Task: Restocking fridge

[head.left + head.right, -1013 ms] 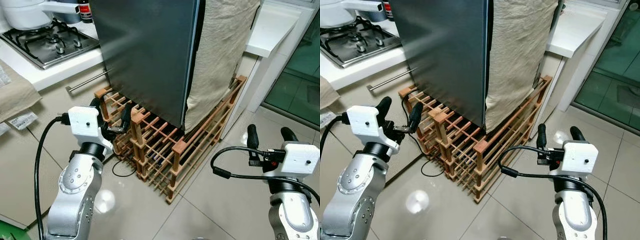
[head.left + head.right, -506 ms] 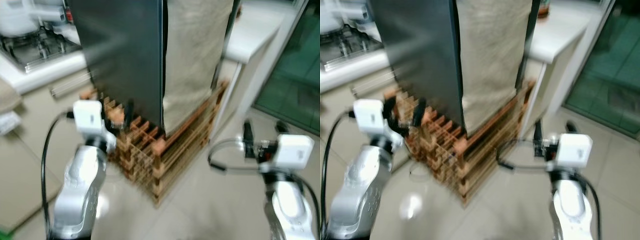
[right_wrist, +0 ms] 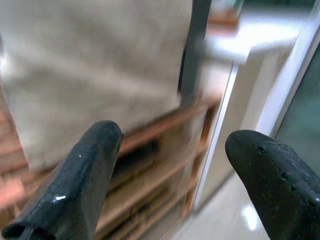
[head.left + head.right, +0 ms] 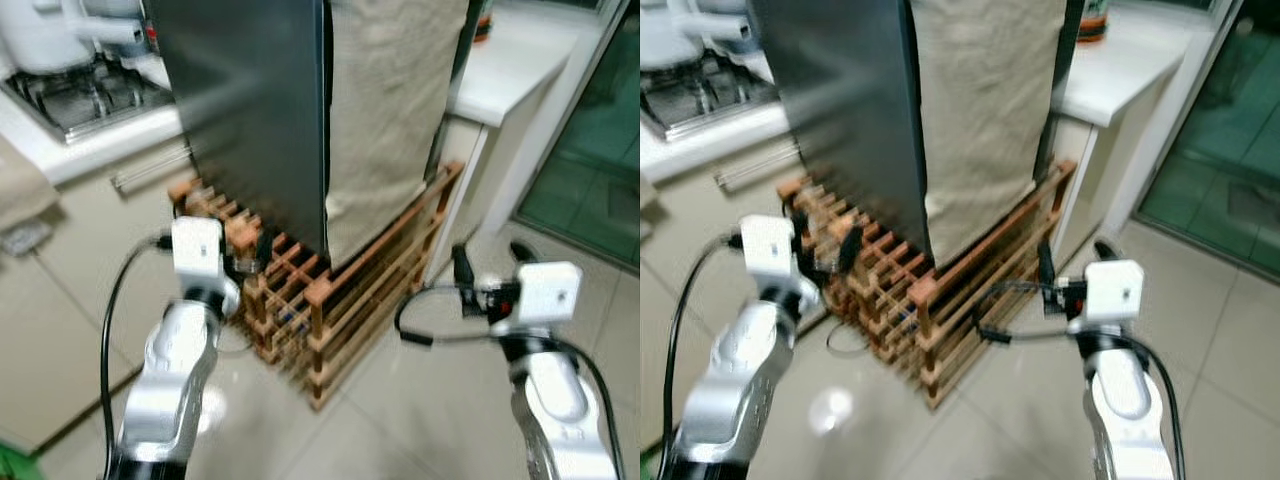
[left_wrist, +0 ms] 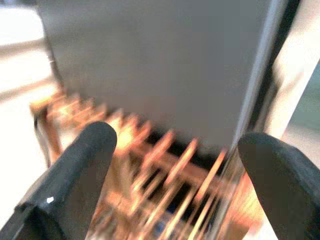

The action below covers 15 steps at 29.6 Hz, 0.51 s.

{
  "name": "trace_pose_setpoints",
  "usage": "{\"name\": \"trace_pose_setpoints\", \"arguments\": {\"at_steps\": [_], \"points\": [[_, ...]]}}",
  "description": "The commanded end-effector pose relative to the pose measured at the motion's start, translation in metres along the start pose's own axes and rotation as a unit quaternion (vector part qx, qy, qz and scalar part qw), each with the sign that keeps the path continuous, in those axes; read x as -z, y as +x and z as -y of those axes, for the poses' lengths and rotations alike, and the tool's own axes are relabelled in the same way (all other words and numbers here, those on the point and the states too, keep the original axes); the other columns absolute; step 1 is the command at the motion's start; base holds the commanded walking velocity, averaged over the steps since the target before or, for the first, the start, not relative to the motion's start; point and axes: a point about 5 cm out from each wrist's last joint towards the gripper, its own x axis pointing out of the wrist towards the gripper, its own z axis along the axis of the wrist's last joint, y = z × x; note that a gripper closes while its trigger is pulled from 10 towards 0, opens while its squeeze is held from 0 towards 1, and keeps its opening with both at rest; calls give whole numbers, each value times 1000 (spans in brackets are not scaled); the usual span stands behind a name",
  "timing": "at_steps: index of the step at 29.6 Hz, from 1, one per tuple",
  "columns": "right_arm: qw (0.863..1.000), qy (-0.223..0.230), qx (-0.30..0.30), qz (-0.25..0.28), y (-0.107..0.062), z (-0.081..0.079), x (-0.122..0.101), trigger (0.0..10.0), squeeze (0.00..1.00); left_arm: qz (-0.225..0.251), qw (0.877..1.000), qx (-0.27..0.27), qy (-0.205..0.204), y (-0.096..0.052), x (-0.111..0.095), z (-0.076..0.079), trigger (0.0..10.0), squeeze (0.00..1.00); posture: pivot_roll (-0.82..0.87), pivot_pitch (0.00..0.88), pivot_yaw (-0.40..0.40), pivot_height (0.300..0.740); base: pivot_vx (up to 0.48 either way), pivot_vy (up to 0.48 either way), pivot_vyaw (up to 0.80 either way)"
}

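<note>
Fridge (image 4: 250, 100) top cut off, blurred; left fingers (image 5: 75, 175) and right fingers (image 3: 85, 180) spread, empty.

The pale tiled floor (image 4: 420, 400) carries a wooden rack (image 4: 340, 290) at the centre of the head view, and the dark fridge (image 4: 250, 100) stands on that rack, with a beige cloth (image 4: 385, 110) draped over its side. A black cable (image 4: 845, 345) lies on the tiles at the rack's 8 o'clock. At 10 o'clock, the white table (image 4: 90, 145) holds a gas hob (image 4: 75, 100).
</note>
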Motion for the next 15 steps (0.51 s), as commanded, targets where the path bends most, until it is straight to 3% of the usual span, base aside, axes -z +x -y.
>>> {"name": "trace_pose_setpoints", "arguments": {"at_steps": [1,3,4,5,7,10,11,12,15], "points": [[999,15,12,-32,0,7,16,10000,51,-43,999,8,14,2,20,2,10000,0,-123,0,12,740,0,0,0],[987,67,35,-141,4,16,63,10000,51,-186,982,29,22,10,71,9,10000,0,-114,0,8,740,0,0,0],[987,67,35,-141,4,16,63,10000,51,-186,982,29,22,10,71,9,10000,0,-114,0,8,740,0,0,0],[982,57,38,-175,5,17,78,10000,51,-237,971,37,22,10,88,13,10000,0,-113,0,7,740,0,0,0],[955,81,19,-285,0,8,109,10000,59,-333,942,41,16,-1,117,17,10000,0,-114,0,9,740,0,0,0],[903,89,22,-420,-26,1,146,10000,59,-392,916,57,69,-18,140,17,10000,0,-141,0,15,740,0,0,0],[903,89,22,-420,-26,1,146,10000,59,-392,916,57,69,-18,140,17,10000,0,-141,0,15,740,0,0,0],[892,96,33,-440,-32,1,152,10000,59,-399,911,63,84,-21,143,17,10000,0,-141,0,15,740,0,0,0],[860,102,53,-496,-53,1,168,10000,59,-449,889,54,71,-37,159,14,10000,0,-165,0,26,740,0,0,0]]}}
